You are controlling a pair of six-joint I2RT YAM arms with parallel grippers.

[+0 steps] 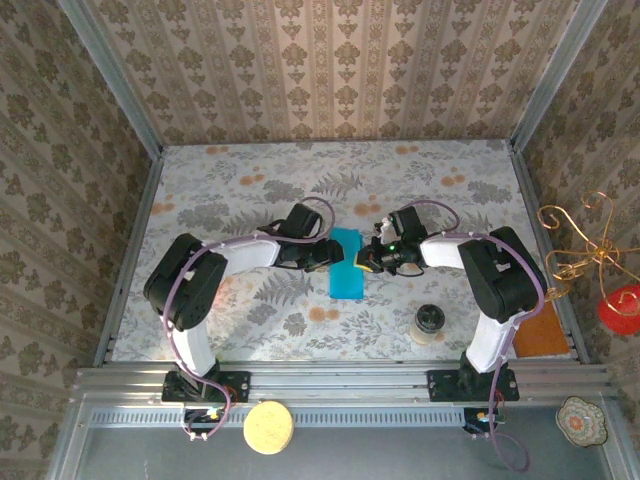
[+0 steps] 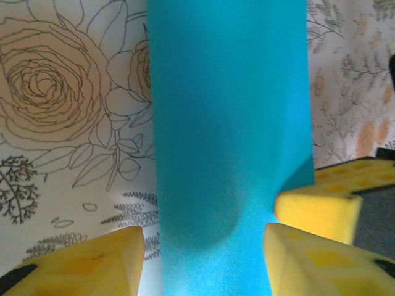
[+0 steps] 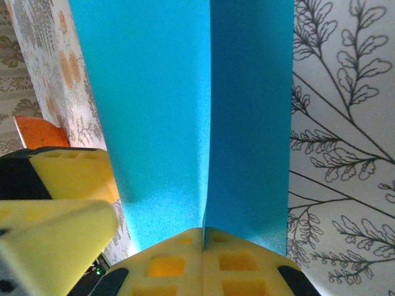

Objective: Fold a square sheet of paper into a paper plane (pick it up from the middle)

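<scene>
The square sheet of paper [image 1: 348,262] sits in the middle of the flowery table [image 1: 230,190]. It is bent into a tall strip between our two arms, so both can reach it. Our right gripper [image 1: 370,262] has its fingers [image 3: 247,271] pressed together on the fold, we think to sharpen the crease. Our left gripper [image 1: 322,255] has its fingers [image 2: 92,265] spread around the strip, not squeezing.
</scene>
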